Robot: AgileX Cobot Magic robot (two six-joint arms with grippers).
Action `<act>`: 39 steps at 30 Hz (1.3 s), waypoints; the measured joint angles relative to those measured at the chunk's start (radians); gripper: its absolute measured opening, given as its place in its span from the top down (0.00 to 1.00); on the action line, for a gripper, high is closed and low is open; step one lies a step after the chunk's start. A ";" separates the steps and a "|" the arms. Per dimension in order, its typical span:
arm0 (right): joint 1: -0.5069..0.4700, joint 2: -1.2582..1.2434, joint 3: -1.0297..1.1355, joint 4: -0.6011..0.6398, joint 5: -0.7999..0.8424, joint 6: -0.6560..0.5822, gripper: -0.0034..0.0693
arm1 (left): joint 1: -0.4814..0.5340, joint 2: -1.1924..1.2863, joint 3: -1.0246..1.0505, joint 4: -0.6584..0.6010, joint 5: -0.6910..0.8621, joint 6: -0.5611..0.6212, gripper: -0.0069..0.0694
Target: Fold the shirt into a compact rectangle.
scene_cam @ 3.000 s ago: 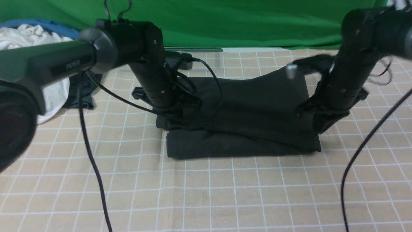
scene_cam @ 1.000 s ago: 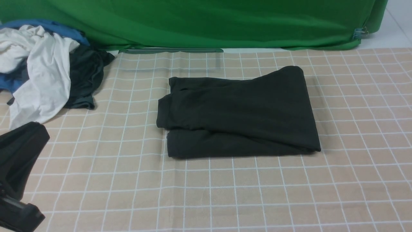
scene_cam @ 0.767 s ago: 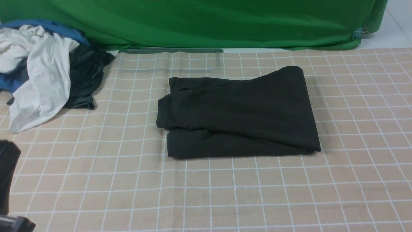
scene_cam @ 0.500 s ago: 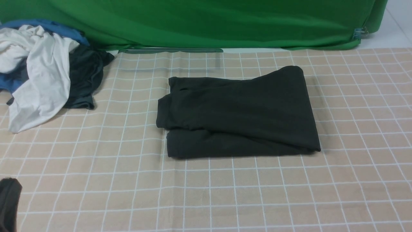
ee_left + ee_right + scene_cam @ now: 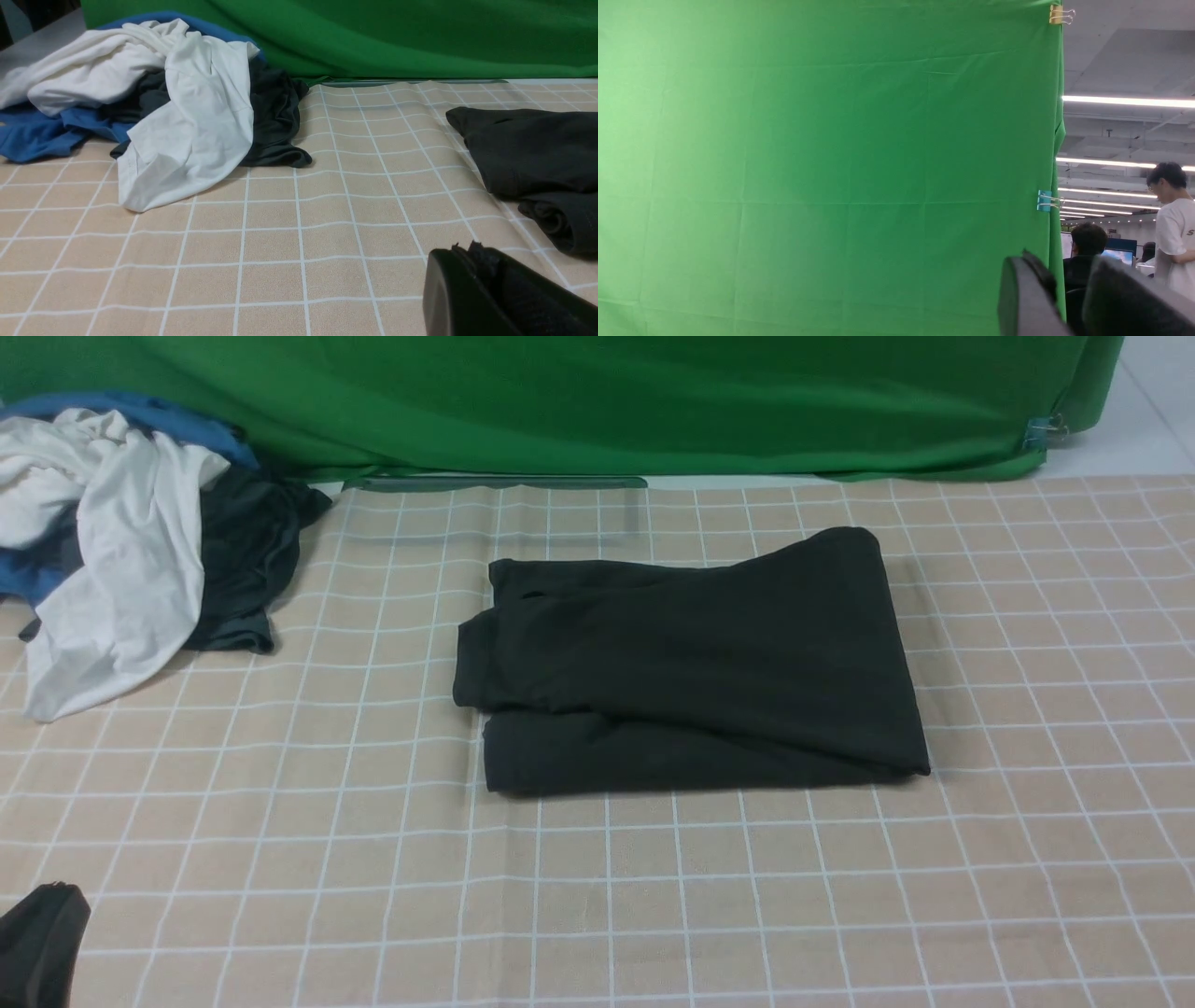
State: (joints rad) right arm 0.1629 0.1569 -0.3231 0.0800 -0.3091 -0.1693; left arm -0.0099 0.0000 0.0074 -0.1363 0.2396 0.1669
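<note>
My left gripper's fingers (image 5: pixel 490 294) appear dark and low over the checked cloth (image 5: pixel 653 896), and they are closed on nothing. My right gripper (image 5: pixel 1069 298) shows two fingers with a clear gap between them, released and holding nothing, pointed at the green backdrop (image 5: pixel 822 163). The shirt (image 5: pixel 691 663), very dark, lies folded into a rough rectangle at the middle of the table, nearer its far edge, untouched by either gripper. A heap of white garment (image 5: pixel 121 569), blue cloth (image 5: pixel 140 411) and smaller dark garment (image 5: pixel 247 569) occupies the far left corner, well apart from the shirt.
</note>
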 joint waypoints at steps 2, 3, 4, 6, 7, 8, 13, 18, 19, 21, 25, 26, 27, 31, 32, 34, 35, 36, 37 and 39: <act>0.000 0.000 0.000 0.000 0.000 0.000 0.63 | 0.000 0.000 0.000 0.000 0.000 0.000 0.88; 0.000 0.000 0.000 0.000 0.000 0.000 0.63 | 0.000 0.000 0.000 0.000 0.000 0.000 0.88; 0.000 0.000 0.000 0.000 0.000 0.000 0.63 | 0.000 0.000 0.000 0.000 0.000 0.000 0.88; 0.000 0.000 0.000 0.000 0.000 0.000 0.63 | 0.000 0.000 0.000 0.000 0.000 0.000 0.88; 0.000 0.000 0.000 0.000 0.000 0.000 0.63 | 0.000 0.000 0.000 0.000 0.000 0.000 0.88; 0.000 0.000 0.000 0.000 0.000 0.000 0.63 | 0.000 0.000 0.000 0.000 0.000 0.000 0.88; -0.002 -0.012 0.000 0.000 0.017 -0.002 0.63 | 0.000 0.000 0.000 0.000 0.000 0.002 0.88; -0.068 -0.053 0.001 0.000 0.299 -0.077 0.63 | 0.000 0.000 0.000 0.000 0.000 0.004 0.88; -0.093 -0.054 0.009 0.000 0.371 -0.092 0.63 | 0.000 0.000 0.000 0.000 0.000 0.004 0.88; -0.130 -0.054 0.045 -0.001 0.468 -0.105 0.63 | 0.000 0.000 0.000 0.000 0.000 0.004 0.88; -0.186 -0.062 0.182 -0.011 0.547 -0.121 0.63 | 0.000 0.000 0.000 0.000 0.000 0.004 0.88; -0.187 -0.065 0.197 -0.011 0.548 -0.121 0.63 | 0.000 0.000 0.000 0.000 0.000 0.004 0.88; -0.188 -0.080 0.251 -0.013 0.558 -0.122 0.63 | 0.000 0.000 0.000 0.000 0.000 0.004 0.88; -0.188 -0.146 0.329 -0.020 0.577 -0.083 0.63 | 0.000 0.000 0.000 0.000 0.002 0.004 0.88; -0.188 -0.151 0.330 -0.020 0.573 -0.070 0.63 | 0.000 0.000 0.000 0.000 0.001 0.004 0.88; -0.187 -0.154 0.330 -0.020 0.571 -0.060 0.63 | 0.000 0.000 0.000 0.000 0.002 0.004 0.88; -0.187 -0.156 0.330 -0.021 0.571 -0.051 0.63 | 0.000 0.000 0.000 0.000 0.003 0.004 0.88; -0.187 -0.157 0.330 -0.021 0.571 -0.045 0.63 | 0.000 0.000 0.000 0.000 0.003 0.004 0.88; -0.187 -0.157 0.330 -0.021 0.570 -0.044 0.63 | 0.000 0.000 0.000 0.000 0.003 0.004 0.88; -0.187 -0.157 0.330 -0.021 0.570 -0.042 0.63 | 0.000 0.000 0.000 0.000 0.003 0.004 0.88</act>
State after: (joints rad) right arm -0.0238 -0.0004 0.0072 0.0593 0.2608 -0.2112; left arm -0.0099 -0.0004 0.0074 -0.1363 0.2430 0.1707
